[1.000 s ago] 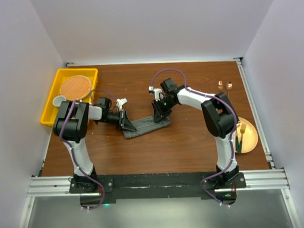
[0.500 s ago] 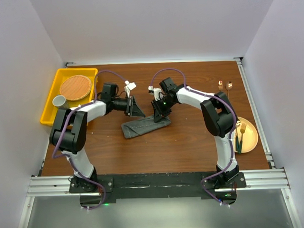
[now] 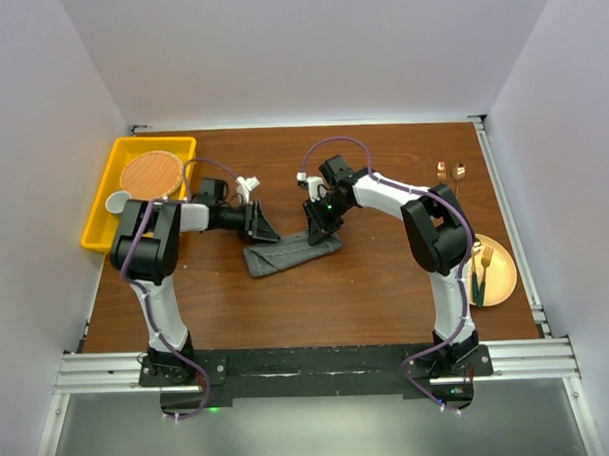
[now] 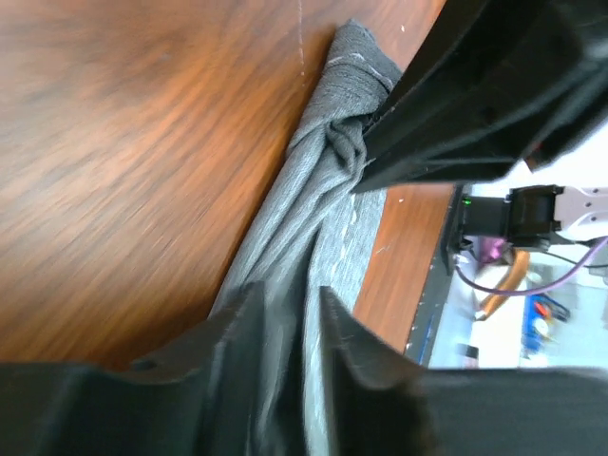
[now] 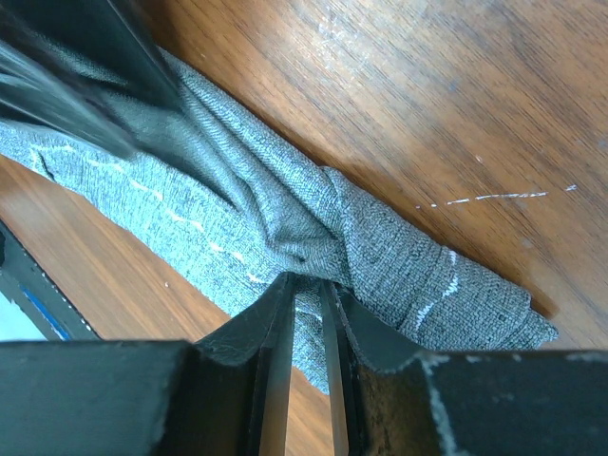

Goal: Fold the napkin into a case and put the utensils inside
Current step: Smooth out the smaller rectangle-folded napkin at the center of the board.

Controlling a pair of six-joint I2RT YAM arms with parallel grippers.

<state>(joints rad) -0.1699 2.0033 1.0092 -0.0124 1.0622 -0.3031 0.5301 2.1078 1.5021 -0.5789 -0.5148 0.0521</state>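
1. The napkin (image 3: 293,250) lies in the middle of the surface (image 3: 387,295) as a long narrow strip, slanting from near-left to far-right.
2. My right fingers (image 3: 319,225) are clamped on a fold at its far-right end. The wrist view shows the cloth puckered into that pinch.
3. My left fingers (image 3: 261,225) stand apart at the strip's far long edge, about a third of the way in from its left end. Cloth shows in the gap between them, but from this blurred view I cannot say whether the tips touch it.
4. I judge the fold only part made: the strip is twisted and bunched near the right pinch, not yet a flat case.
5. To do this step well, I would hold the right pinch firm as an anchor. Then I would lower the left fingers squarely over the hem and take one clean edge, not the whole bundle. I would draw it leftward along the strip so the twist comes out, without dragging the cloth across the surface.
6. I would leave one end's mouth loose for loading.
7. The utensils (image 3: 450,171) lie at the far right, well apart from the napkin.
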